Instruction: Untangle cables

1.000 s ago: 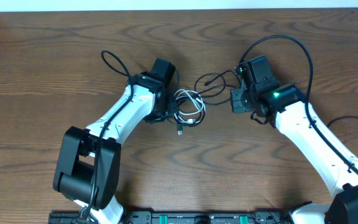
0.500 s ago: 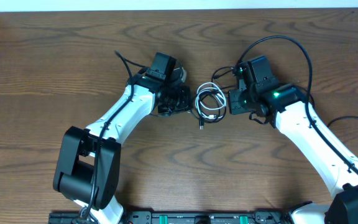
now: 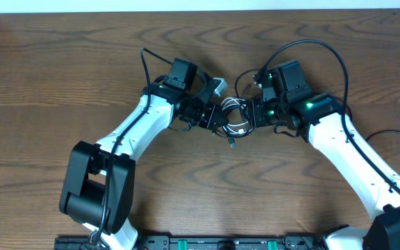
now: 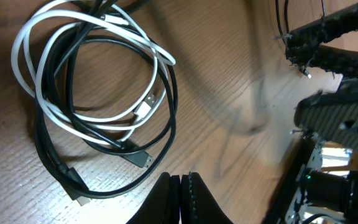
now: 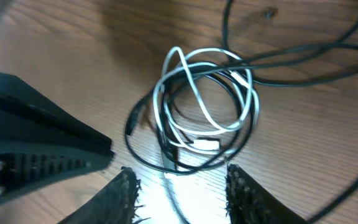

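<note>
Left jaws together beside the looped white cord (image 4: 143, 111) and black cord (image 4: 171, 118); right jaws apart over them.

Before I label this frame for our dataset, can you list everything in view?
white cord: one, white, looped at table centre, tangled with the black cord
black cord: one, black, coiled through the white loops
table: one, brown wood, beneath everything
arm wire: one, black, arcing over the right wrist
left gripper: one, black, shut, beside the coil
right gripper: one, black, open, facing the coil
</note>
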`<state>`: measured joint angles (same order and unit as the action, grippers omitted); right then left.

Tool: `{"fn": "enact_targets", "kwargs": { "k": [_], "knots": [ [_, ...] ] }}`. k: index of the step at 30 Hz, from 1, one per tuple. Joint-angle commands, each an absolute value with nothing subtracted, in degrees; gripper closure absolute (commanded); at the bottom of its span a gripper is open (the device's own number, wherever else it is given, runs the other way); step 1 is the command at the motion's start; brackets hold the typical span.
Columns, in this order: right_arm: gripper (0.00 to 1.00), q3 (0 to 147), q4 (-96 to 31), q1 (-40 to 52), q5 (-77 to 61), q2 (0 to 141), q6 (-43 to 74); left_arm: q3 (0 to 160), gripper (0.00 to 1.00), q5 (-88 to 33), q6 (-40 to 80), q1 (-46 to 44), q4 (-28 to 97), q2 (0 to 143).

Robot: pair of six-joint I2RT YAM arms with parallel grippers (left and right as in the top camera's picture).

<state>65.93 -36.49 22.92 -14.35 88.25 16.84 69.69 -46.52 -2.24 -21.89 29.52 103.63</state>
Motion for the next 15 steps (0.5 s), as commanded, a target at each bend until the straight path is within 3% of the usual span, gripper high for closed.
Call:
{"fn": "enact_targets", "kwargs": {
  "k": [1,6,8,10,15],
  "knots": [
    [0.63,66.28,-35.35,22.59,-19.70,89.52,19.75,69.10,0.92,-42.28,-3.60,-21.93,29.43,104.20],
    [0.64,66.26,-32.91,22.65,-20.58,92.99,23.55,69.10,0.83,-27.88,7.49,-21.96,29.54,104.20],
    [0.64,66.26,-31.77,22.76,-20.62,95.64,23.75,69.10,0.66,-26.28,11.29,-21.96,29.74,104.29],
    [0.63,66.26,-31.51,22.76,-21.28,97.21,23.64,69.10,0.62,-26.28,14.41,-21.96,30.17,104.49],
    [0.63,66.26,-30.61,22.76,-21.37,99.31,22.02,68.12,0.59,-25.08,22.55,-21.96,31.22,105.41]
  ]
}}
